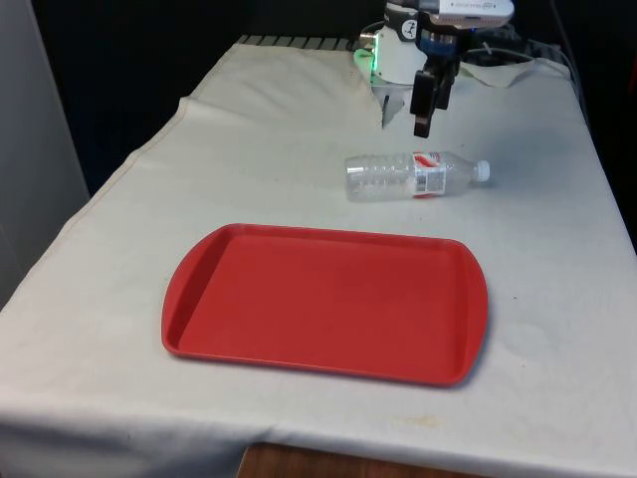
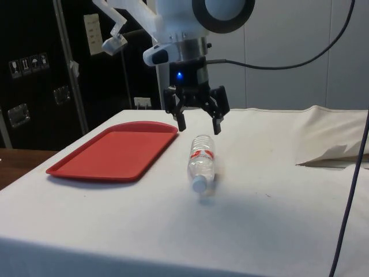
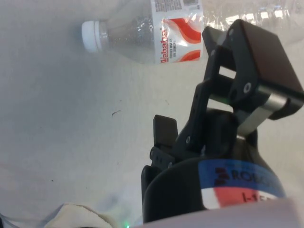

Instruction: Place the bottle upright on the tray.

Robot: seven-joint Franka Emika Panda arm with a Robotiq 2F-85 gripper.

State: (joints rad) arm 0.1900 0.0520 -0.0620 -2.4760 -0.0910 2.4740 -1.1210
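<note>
Front view, left to right: red tray is sitting empty at the near side of the counter, at about 7 o'clock from the bottle. The bottle is lying on its side on the white cloth, well apart from the tray, white cap pointing to the front view's right, red-and-white label wrapping the half nearer the cap. The gripper is hovering at 12 o'clock of the bottle, touching nothing.

Side view: the jaws are hanging spread apart above the bottle's middle, holding nothing; gripper is sitting higher than the bottle.

Handling, as a judgement: clear thin plastic, looking empty or nearly so, so it is likely very light, easy to dent, and free to roll on the cloth. The ribbed clear body is probably crushing under a hard squeeze; the labelled section looks like the steadier place to take hold, jaws crossing the long axis. A gentle squeeze seems enough. Being so light, it is likely tipping easily once stood on its base on the tray.
</note>
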